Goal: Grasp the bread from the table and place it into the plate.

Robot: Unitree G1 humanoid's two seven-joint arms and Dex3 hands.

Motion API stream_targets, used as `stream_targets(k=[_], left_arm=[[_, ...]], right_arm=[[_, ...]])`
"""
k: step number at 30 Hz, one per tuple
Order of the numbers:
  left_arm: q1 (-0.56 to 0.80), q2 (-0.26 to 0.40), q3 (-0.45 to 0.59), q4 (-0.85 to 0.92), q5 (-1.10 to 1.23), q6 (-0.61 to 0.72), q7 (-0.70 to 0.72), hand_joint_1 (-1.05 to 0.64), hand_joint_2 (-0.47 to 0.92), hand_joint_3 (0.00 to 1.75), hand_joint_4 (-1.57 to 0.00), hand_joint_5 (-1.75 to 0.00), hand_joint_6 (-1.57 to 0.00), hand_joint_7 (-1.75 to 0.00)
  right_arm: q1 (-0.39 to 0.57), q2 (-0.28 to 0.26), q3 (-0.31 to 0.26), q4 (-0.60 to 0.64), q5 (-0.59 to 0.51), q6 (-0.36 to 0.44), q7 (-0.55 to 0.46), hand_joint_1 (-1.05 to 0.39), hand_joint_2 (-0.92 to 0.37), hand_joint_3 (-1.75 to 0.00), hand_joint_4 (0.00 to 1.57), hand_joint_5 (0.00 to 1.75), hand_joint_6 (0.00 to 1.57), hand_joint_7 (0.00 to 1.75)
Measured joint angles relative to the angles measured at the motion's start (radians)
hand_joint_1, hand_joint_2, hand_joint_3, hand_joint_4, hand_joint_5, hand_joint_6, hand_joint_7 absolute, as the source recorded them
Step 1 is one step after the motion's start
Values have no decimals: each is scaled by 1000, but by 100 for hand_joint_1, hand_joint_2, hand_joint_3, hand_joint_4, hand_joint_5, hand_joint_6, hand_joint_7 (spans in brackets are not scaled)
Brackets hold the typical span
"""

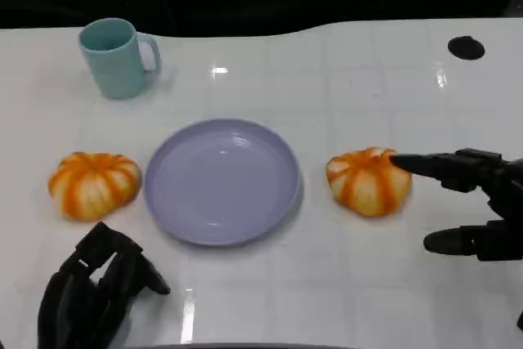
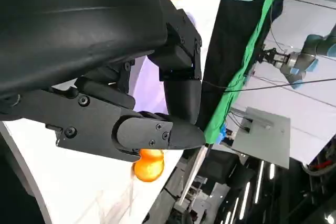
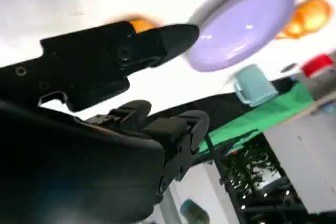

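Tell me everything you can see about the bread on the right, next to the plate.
The right bread is a round, pumpkin-shaped bun, orange with pale cream stripes running from its top centre, glossy as if plastic. It sits upright on the white table, just right of the lavender plate with a narrow gap between them. The right hand is open beside it; one finger is in the air above its upper right edge, not touching, while another lies lower, clear of it. It is not yet lifted.

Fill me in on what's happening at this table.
The robot is after bread to put on the purple plate, which has nothing on it. Its right hand is open beside the right bread, one finger in the air above it, not gripping. The left bread lies untouched; the left hand hangs near it, holding nothing.
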Motion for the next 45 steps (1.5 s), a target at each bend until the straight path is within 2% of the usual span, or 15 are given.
stream_targets(k=[2,9,16,22,30,38,45], left_arm=[[-2,0,0,2,0,0,0,-59,92,23,-64,-175,-54,-149],[-4,0,1,3,-1,0,0,-59,92,24,-65,-175,-55,-146],[-5,0,1,4,0,0,1,-59,92,23,-64,-175,-54,-147],[-9,6,5,13,0,-2,1,-61,92,23,-64,-175,-54,-147],[-16,11,5,22,1,-3,1,-61,92,23,-64,-175,-54,-150],[-15,11,4,21,1,-3,1,-60,92,22,-65,-175,-54,-151],[-14,11,6,20,-1,-2,1,-58,92,24,-64,-175,-54,-148]], right_arm=[[1,-29,17,-34,-97,6,-75,-56,-87,0,22,1,29,0],[-3,-81,102,-70,-276,50,-253,-56,-85,0,16,0,25,0],[-49,-90,196,-64,-338,133,-319,-52,-84,0,12,0,23,0],[-121,-89,299,-24,-410,226,-350,-51,-84,0,12,1,23,0],[-223,-70,419,101,-464,311,-415,-49,-84,0,13,2,23,0],[-270,-67,483,180,-466,345,-451,-47,-85,0,12,2,22,0],[-355,-42,573,326,-501,393,-499,-47,-85,0,13,3,22,0]])
